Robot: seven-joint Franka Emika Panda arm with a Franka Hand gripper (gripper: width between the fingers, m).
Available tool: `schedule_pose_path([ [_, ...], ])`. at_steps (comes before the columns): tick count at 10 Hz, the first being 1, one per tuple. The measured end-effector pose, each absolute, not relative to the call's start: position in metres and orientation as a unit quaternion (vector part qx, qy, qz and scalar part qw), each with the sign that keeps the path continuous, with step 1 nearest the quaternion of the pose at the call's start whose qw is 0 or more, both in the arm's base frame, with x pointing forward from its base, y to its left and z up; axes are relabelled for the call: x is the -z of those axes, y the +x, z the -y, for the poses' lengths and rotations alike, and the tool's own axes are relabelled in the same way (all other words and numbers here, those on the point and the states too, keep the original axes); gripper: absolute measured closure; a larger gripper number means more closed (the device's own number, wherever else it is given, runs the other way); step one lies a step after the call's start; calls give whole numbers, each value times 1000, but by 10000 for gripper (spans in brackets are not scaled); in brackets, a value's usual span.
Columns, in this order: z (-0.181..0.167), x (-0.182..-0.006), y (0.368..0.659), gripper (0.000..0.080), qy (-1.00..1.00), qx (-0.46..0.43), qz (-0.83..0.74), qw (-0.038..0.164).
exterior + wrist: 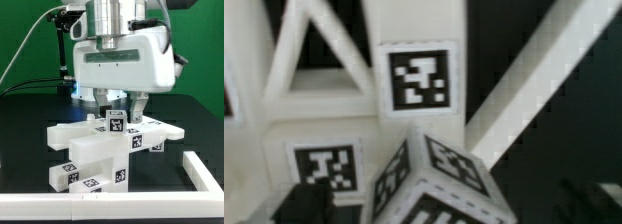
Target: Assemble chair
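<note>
Matte white blocky chair parts [98, 160], b/w square tags, frame center. Gripper [119, 110] jaws wide apart, straddling small tagged cube [115, 123], not gripping.

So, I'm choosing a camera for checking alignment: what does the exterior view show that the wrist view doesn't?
Only the exterior view: the whole chair stack on the black table, plus the white rail and the green backdrop. Only the wrist view: a tag close enough to read its pattern. Both: the tagged block under the open hand.
</note>
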State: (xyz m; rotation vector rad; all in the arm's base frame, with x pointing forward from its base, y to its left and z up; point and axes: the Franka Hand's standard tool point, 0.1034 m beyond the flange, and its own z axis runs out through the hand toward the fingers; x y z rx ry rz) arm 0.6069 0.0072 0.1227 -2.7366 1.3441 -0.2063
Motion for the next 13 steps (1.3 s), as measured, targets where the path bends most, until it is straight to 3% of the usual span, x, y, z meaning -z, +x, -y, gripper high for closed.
schedule_pose_path([
  [5, -6, -122, 606, 151, -974, 74, -214, 20],
  [6, -2, -123, 610, 151, -992, 73, -101, -4],
  [7, 4, -123, 612, 151, -995, 75, -58, -10],
  [10, 4, -123, 612, 180, -994, 75, -76, -8],
  [12, 4, -123, 612, 516, -987, 75, -139, -3],
  [13, 4, -123, 611, 516, -983, 75, -170, 0],
])
